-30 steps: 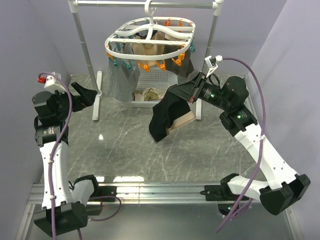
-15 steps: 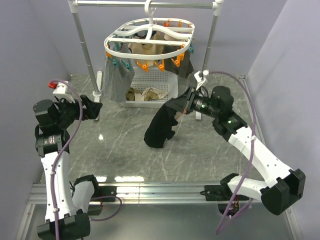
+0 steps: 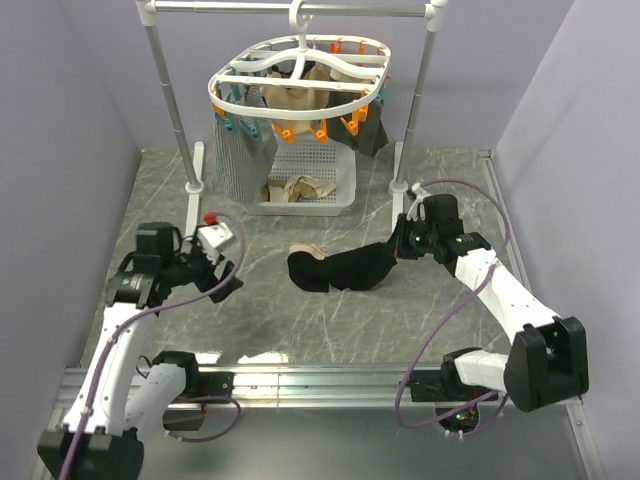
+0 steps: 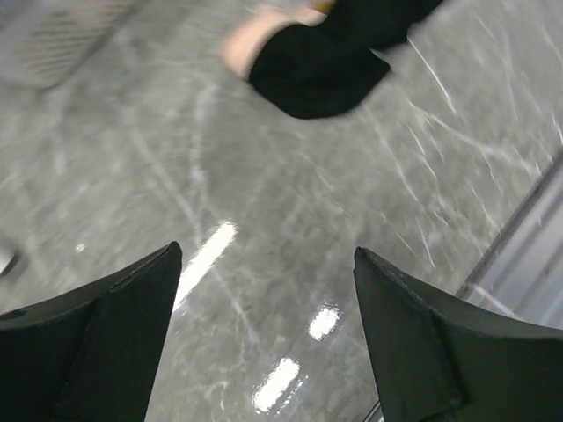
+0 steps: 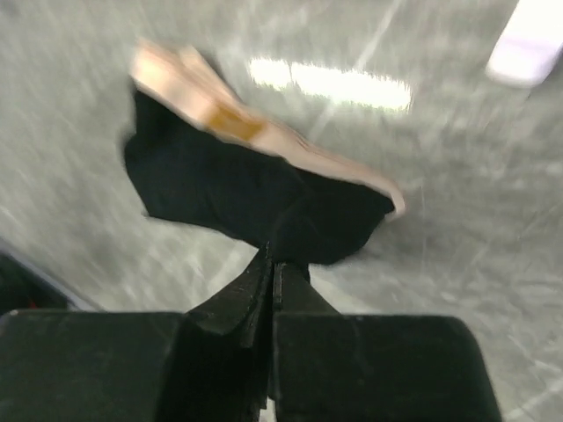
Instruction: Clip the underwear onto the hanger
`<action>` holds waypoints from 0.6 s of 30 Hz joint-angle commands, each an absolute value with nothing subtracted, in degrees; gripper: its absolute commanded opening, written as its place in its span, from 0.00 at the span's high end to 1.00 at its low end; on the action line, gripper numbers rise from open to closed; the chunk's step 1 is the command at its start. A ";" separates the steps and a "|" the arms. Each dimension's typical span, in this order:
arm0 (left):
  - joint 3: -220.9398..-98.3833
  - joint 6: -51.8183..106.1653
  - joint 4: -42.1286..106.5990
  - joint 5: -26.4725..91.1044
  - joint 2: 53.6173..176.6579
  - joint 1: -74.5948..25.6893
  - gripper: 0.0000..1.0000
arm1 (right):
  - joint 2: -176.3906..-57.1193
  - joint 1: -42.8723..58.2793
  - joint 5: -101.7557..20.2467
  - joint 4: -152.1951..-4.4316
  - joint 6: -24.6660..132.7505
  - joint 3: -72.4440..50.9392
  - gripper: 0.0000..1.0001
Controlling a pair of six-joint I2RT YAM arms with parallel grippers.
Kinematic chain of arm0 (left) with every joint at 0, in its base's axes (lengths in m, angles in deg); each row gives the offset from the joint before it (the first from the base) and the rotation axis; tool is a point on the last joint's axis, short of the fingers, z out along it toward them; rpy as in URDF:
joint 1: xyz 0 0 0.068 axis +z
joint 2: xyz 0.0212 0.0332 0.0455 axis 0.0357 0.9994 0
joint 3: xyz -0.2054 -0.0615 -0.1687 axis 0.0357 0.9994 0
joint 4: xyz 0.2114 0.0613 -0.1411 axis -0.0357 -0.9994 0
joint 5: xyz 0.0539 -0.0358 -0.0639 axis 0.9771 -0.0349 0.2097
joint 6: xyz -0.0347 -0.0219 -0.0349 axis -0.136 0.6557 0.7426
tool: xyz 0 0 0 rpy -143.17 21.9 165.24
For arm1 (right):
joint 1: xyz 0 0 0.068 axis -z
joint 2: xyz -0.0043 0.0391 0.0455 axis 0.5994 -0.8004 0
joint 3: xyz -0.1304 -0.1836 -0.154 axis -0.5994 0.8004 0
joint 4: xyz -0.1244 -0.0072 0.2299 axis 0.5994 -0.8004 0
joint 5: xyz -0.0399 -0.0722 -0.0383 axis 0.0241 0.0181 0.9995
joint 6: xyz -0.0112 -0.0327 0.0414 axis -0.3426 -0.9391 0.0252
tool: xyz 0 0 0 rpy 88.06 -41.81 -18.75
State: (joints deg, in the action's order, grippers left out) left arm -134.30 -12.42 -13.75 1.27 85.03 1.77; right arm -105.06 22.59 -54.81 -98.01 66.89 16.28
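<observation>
Black underwear [image 3: 340,270] lying on the table [image 3: 300,330], right jaws pinched on its edge, left jaws wide apart

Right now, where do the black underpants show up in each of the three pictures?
Top external: the underwear lies on the table, just right of middle.
Left wrist: the underwear touches the top edge, right of middle.
Right wrist: the underwear fills the middle, pinched by the right fingers.
Shared landmark: its tan waistband, at the end away from the right fingers.
</observation>
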 commanded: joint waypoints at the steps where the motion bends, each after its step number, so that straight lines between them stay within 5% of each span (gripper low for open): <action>1: -133.28 -16.05 -8.21 7.08 90.43 -7.15 0.17 | -108.00 22.15 -59.01 -106.97 55.78 14.08 1.00; 14: -141.98 1.94 8.86 16.14 117.68 -21.24 0.31 | -121.71 20.13 -58.35 -133.79 30.20 5.03 1.00; 18: -146.54 8.20 10.88 17.64 125.40 -21.42 0.27 | -123.74 20.82 -54.91 -136.87 28.15 4.59 0.40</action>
